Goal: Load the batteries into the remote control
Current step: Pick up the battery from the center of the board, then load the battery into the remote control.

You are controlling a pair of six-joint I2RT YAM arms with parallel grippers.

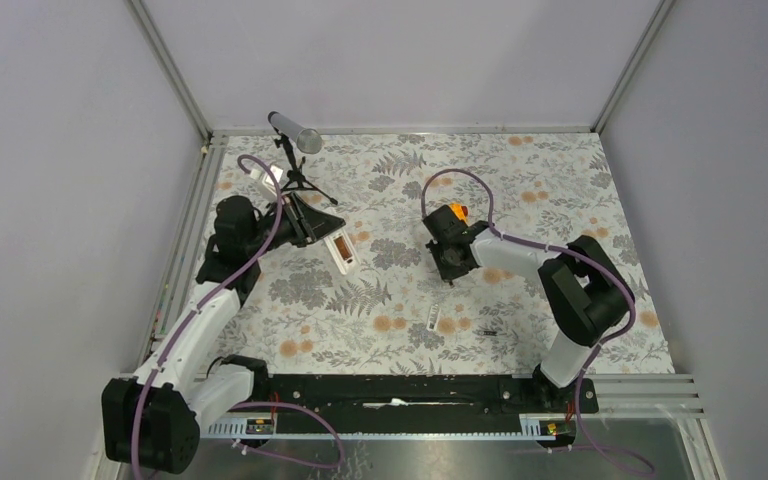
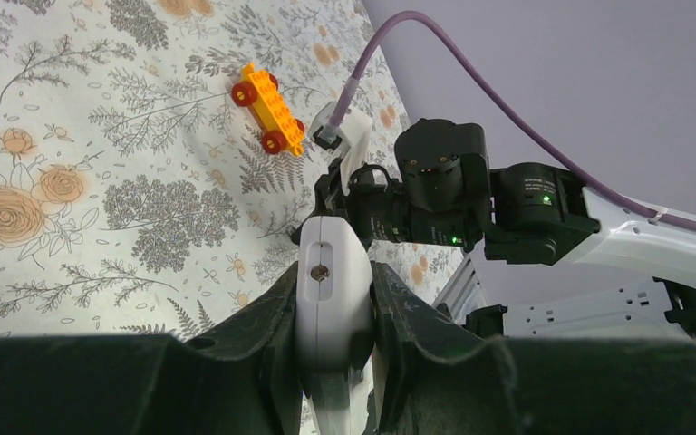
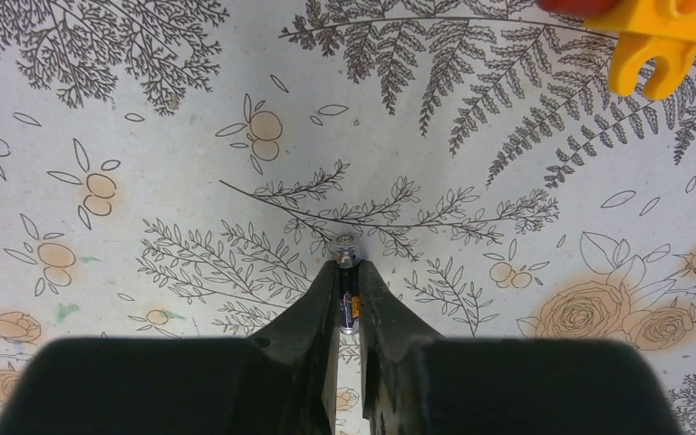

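The left end effector (image 2: 333, 292) is clamped on the white remote control (image 2: 330, 272), while the right end effector (image 3: 348, 279) pinches 1 battery (image 3: 349, 310) down by the floral surface (image 3: 145, 163).

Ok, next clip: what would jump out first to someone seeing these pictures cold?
The left gripper clamps the slim white remote control on the left side of the floral table. At mid-table the right gripper is pinched on a tiny dark battery, with an orange toy car just beyond it. A grey cylinder on a small black tripod stands at the back left.
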